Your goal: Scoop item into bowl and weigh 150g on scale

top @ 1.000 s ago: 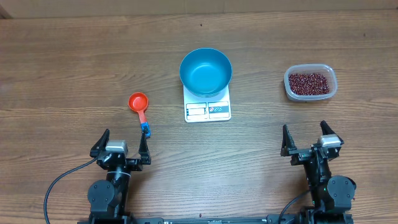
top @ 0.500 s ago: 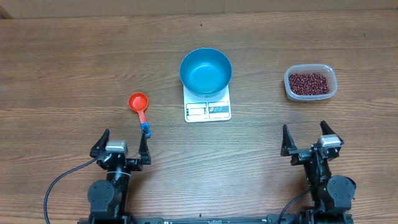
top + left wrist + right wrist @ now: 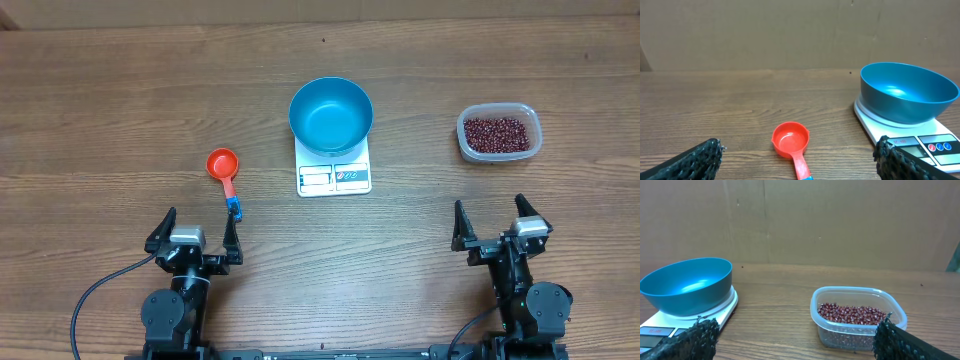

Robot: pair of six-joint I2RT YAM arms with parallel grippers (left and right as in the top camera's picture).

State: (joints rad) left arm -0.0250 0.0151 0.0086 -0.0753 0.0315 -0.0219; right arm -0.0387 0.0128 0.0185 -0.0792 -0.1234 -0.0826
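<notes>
Atop flat scale [image 3: 334, 178] sits smooth round bowl [image 3: 331, 113]

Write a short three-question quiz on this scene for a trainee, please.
1. True or false: the bowl sits on the scale.
2. Which is nearer the scoop: the left gripper or the right gripper?
3. Where are the beans? A) in the bowl B) in the clear container C) in the scoop

Key: 1 true; 2 left gripper; 3 B.
</notes>
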